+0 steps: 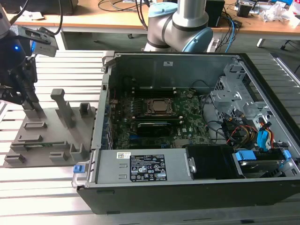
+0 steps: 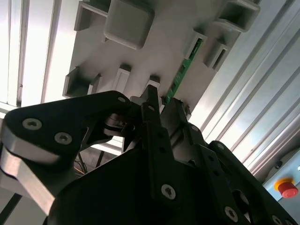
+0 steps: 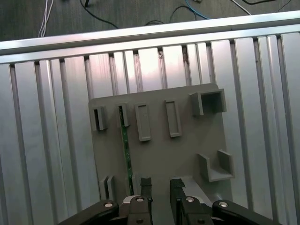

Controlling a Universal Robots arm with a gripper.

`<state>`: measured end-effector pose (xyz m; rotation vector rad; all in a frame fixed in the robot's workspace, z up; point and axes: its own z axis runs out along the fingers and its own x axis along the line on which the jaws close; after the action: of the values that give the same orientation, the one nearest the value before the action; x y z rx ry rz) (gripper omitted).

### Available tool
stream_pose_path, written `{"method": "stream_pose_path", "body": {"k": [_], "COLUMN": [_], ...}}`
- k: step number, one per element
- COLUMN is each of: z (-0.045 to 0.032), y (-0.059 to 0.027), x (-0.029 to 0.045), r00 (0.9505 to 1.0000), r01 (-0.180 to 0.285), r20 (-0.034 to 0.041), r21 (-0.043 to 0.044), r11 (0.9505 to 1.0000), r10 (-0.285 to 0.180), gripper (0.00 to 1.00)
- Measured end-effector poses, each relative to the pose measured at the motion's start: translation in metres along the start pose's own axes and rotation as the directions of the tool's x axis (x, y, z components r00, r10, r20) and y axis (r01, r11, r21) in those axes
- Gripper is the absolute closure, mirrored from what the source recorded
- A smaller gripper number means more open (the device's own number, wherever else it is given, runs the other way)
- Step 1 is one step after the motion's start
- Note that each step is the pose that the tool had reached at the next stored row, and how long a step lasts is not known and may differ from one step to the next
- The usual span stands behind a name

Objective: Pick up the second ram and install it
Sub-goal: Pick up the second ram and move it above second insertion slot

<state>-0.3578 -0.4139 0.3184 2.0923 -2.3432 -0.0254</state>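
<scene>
The second ram (image 3: 125, 145) is a thin green stick standing on its edge in the slots of a grey holder plate (image 3: 187, 140); in the second wrist view the ram (image 2: 186, 63) shows as a green strip past the fingers. My gripper (image 3: 161, 184) hangs low over the plate, open, with a narrow empty gap between its black fingers (image 3: 146, 183). The ram lies just to one side of that gap, not inside it. In the exterior view the gripper (image 1: 35, 108) is at the exterior view's left, over the grey holder plate (image 1: 47, 136).
An open computer case (image 1: 187, 187) stands at the exterior view's right of the holder, with the motherboard (image 1: 187, 124), CPU socket (image 1: 159, 107) and a black card (image 1: 152, 126) inside. The arm's base (image 1: 178, 23) rises behind it. A red button (image 2: 287, 187) sits on a light-blue box beyond the edge of the slatted metal table.
</scene>
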Motion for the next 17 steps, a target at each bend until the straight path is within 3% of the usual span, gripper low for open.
{"method": "stream_pose_path", "body": {"k": [17], "z": [0.0148], "y": [-0.0002], "x": [0.0006], "r00": [1.0], "r01": [0.0], "r20": [0.0001], "r21": [0.0], "r11": [1.0], "r10": [0.0], "gripper": [0.7]}}
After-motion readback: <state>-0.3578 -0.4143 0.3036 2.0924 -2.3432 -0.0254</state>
